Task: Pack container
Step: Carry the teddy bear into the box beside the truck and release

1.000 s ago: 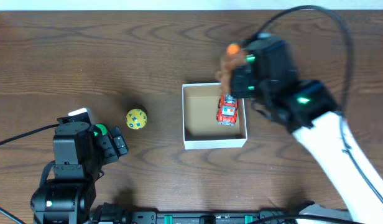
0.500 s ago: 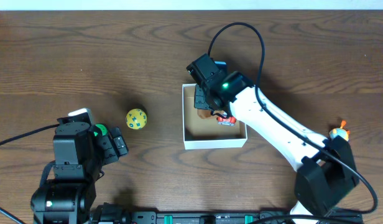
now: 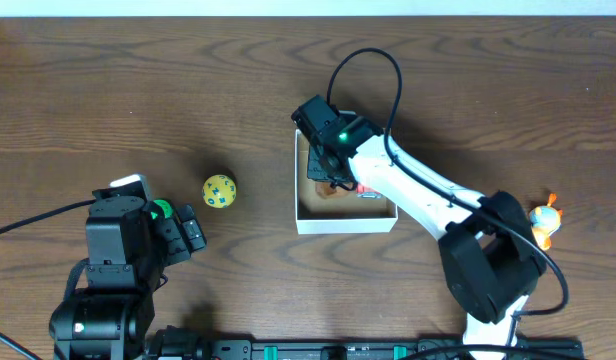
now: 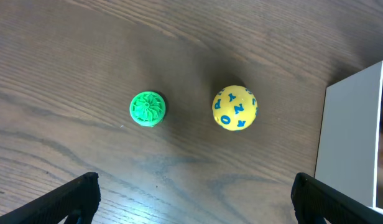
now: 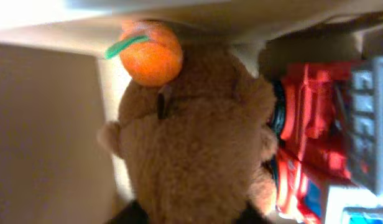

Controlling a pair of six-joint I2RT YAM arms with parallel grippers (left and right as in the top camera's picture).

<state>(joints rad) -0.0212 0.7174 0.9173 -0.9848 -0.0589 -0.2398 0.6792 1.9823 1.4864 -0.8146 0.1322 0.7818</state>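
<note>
Since one second ago, the bear (image 3: 328,188) has come down from above the back wall and now sits inside the box (image 3: 345,229). The right gripper (image 3: 328,172) has reached lower and more to the left, into the box, right over the bear. I cannot tell if it grips the bear or has let go.

Up close, the brown bear has an orange ball (image 5: 151,53) on its head and lies against the tan side of the box. A red truck (image 5: 309,143) touches the bear's side.

The box sits in the middle of the table (image 3: 138,90).

The left gripper (image 4: 194,180) is spread wide with nothing in it, above the wood. A round green piece with ridges and a yellow ball (image 4: 235,107) with blue letters lie near each other, left of the box. A small orange and yellow toy (image 3: 544,218) lies far off to the right.
</note>
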